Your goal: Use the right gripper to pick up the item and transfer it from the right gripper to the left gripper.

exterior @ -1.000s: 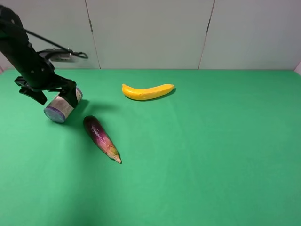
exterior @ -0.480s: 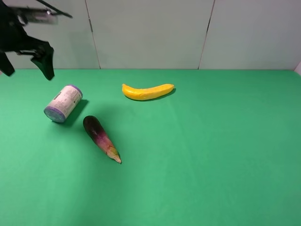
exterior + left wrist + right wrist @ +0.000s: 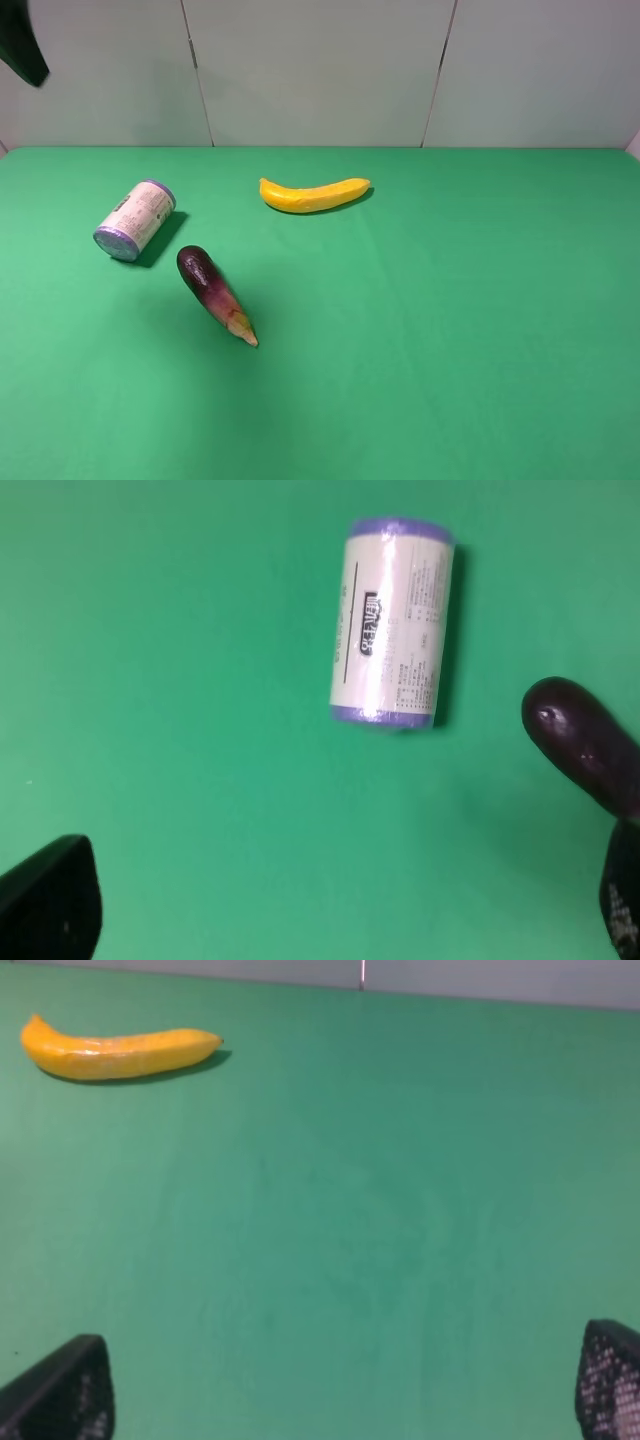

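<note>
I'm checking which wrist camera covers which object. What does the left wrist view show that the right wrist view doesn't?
Only the left wrist view shows the can, lying on its side with its printed label up, and the dark rounded end of the eggplant beside it, apart from it. Only the right wrist view shows the banana and a strip of the pale wall behind the table. Both show the green table surface and, at the frame's lower corners, two dark fingertips of that arm's own end effector, spread wide with nothing between them.

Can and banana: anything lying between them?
Nothing: only bare green mat between the can and the banana, seen in the exterior high view.
</note>
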